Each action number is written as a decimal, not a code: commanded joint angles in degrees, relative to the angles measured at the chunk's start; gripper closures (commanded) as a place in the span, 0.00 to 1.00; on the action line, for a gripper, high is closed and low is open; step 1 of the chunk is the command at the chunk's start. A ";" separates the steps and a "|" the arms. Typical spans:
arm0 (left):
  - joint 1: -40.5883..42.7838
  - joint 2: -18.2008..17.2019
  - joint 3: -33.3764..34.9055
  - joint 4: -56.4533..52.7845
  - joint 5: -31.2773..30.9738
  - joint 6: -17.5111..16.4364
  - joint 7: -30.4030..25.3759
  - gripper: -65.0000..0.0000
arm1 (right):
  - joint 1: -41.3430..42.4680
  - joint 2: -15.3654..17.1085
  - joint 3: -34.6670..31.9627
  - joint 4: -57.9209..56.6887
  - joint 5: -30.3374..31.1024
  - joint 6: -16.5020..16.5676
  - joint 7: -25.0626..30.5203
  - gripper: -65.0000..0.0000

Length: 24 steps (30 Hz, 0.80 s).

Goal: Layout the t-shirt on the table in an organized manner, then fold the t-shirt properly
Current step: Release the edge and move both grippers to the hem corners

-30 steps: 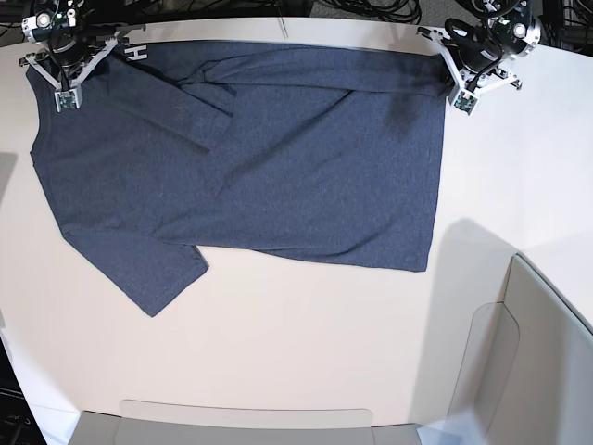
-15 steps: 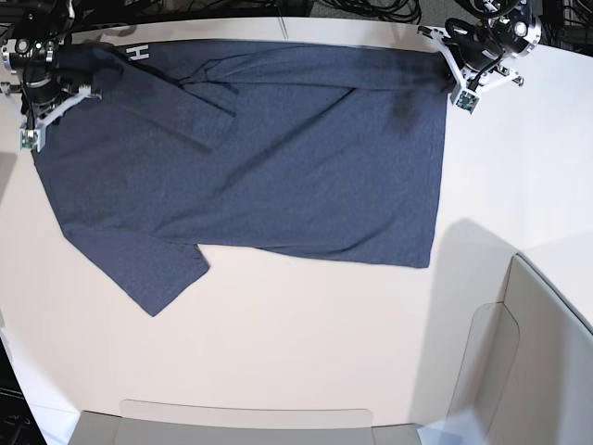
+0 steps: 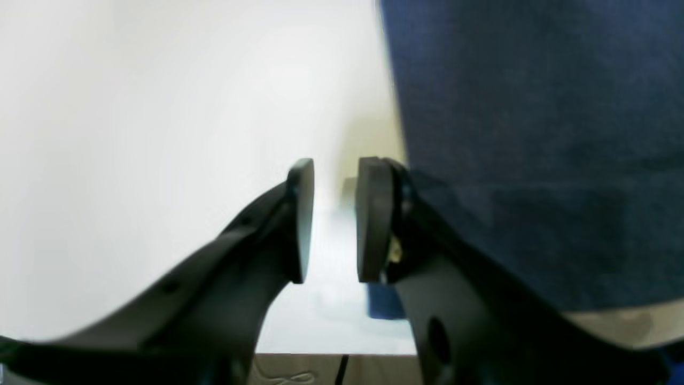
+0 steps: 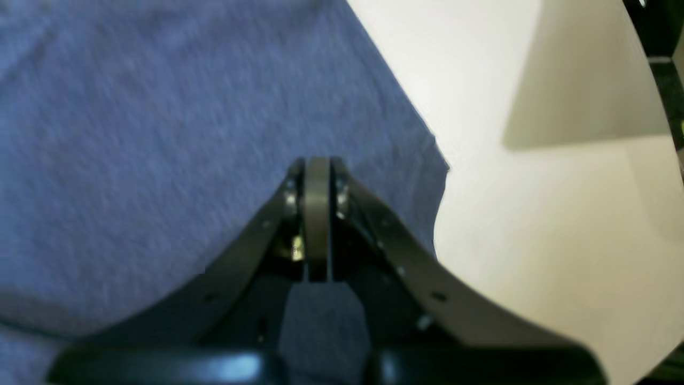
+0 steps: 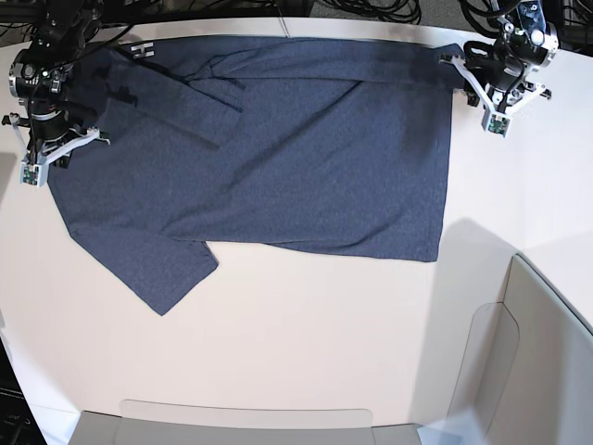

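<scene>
On the off-white tabletop point(image 5: 306, 343) your dark navy-grey cotton t-shirt point(image 5: 278, 158) lies spread, long axis left-right; left gripper point(image 3: 331, 219) jaws narrowly parted, empty, beside its hem corner; right gripper point(image 4: 317, 214) jaws closed over the sleeve end

Pale grey translucent panels point(image 5: 542, 352) are standing along the near and right-hand sides of the scene, one of them lying as a low curved strip point(image 5: 246, 413) along the bottom. Black cables point(image 5: 371, 9) are trailing across the dark floor at the far side. Light is falling from above, casting a soft shadow point(image 5: 468, 246) beside the upright panel.
</scene>
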 commanded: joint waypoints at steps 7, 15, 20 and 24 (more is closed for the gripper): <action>-15.94 -1.02 -4.17 0.69 -0.36 -0.08 8.10 0.76 | 7.69 1.03 0.22 0.40 0.01 -0.11 1.44 1.00; -35.54 -2.43 -5.05 -8.02 -2.21 -6.15 18.47 0.57 | 14.98 2.35 0.22 -7.07 0.27 -0.11 1.35 0.76; -45.57 -2.69 -13.84 -26.48 -9.24 -7.73 20.67 0.57 | 17.80 2.17 3.03 -10.59 0.36 0.07 1.35 0.71; -50.31 -6.38 -16.22 -41.07 -14.69 -7.73 21.06 0.57 | 19.03 2.44 7.43 -12.79 4.58 0.07 1.35 0.71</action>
